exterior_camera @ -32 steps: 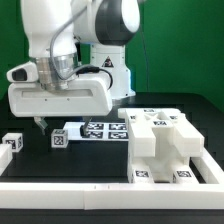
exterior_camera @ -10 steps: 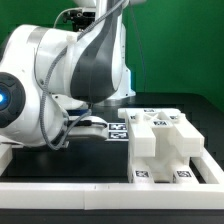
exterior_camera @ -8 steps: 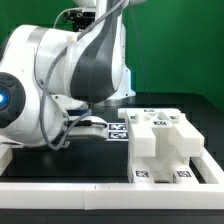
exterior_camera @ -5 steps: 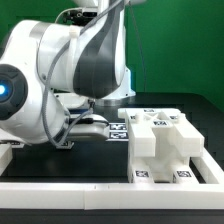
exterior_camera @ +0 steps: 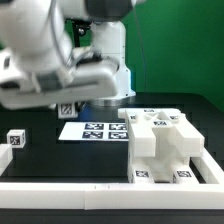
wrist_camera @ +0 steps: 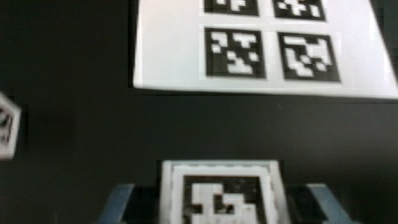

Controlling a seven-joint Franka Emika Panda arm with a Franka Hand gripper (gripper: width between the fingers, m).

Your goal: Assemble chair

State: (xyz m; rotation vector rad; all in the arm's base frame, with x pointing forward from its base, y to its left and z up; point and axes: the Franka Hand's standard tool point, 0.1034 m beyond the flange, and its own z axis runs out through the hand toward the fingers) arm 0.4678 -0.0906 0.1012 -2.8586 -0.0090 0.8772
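Gripper (wrist_camera: 221, 206) clamped on small tagged chair piece (wrist_camera: 219, 180), fingers (wrist_camera: 125, 203) snug on both sides, piece held up off table above marker board (exterior_camera: 95, 130). Big chair block (exterior_camera: 160, 145) sits at exterior view's right, loose cube (exterior_camera: 15, 139) at its left.

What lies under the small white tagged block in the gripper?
Black table, with the marker board off to one side. The small white tagged block itself hides the spot directly beneath.

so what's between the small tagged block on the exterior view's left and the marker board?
Nothing. In the exterior view, only bare black table separates the small tagged block from the marker board.
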